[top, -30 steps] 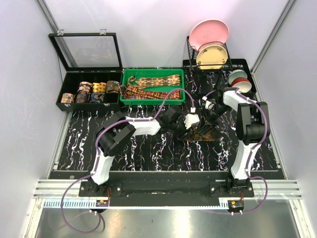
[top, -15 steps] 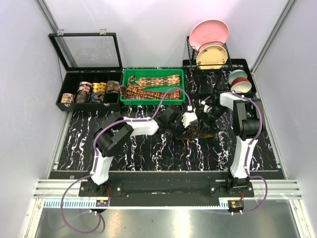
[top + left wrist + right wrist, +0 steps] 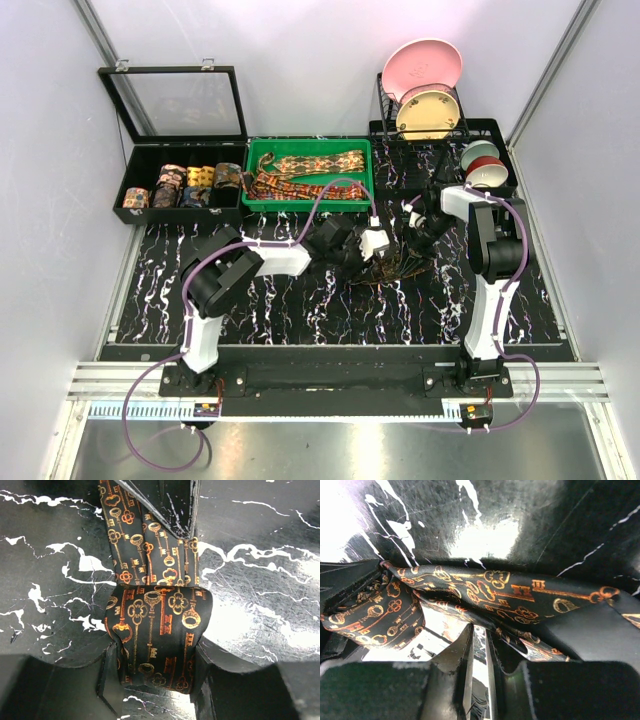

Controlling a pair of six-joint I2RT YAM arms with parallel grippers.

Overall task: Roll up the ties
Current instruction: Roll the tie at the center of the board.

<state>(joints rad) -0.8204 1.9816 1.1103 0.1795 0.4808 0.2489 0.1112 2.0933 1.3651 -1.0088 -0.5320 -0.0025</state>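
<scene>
Black marbled desk [image 3: 250,300]: your black key-print necktie [image 3: 160,630], part coiled.
Left pincer [image 3: 154,679] clasps its coil; right pincer [image 3: 479,650], hold unclear; green-tray ties [image 3: 310,162] wait.

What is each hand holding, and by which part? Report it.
Left hand: the key-patterned tie, by its rolled end. Right hand: at the tie's flat strip; a grip cannot be told.

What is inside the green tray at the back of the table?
Unrolled patterned ties lie in the green tray, covering most of its floor; anything beneath them cannot be seen.
</scene>
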